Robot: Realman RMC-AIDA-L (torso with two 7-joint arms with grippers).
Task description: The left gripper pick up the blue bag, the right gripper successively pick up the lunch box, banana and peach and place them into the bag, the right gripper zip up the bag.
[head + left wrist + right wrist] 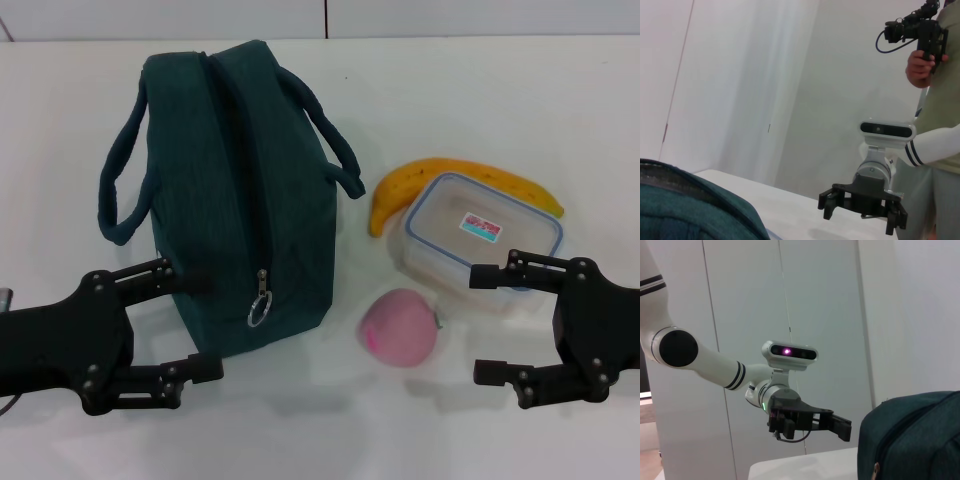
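One blue bag (pixel 240 190) stands zipped on the white worktop (pixel 520 110); beside it lie one banana (pixel 455 183), one lunch box (pixel 484 240) and one peach (pixel 400 327). Left hand (pixel 195 325) and right hand (pixel 487 322) both gape, empty.

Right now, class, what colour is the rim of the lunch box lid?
Blue, around a clear lid on the lunch box; the head view shows it best.

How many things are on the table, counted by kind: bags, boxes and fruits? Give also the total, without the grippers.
Bags: 1, the blue bag, standing upright.
Boxes: 1, the lunch box with a clear lid.
Fruits: 2, the banana behind the lunch box and the peach in front of it.
Total: 4
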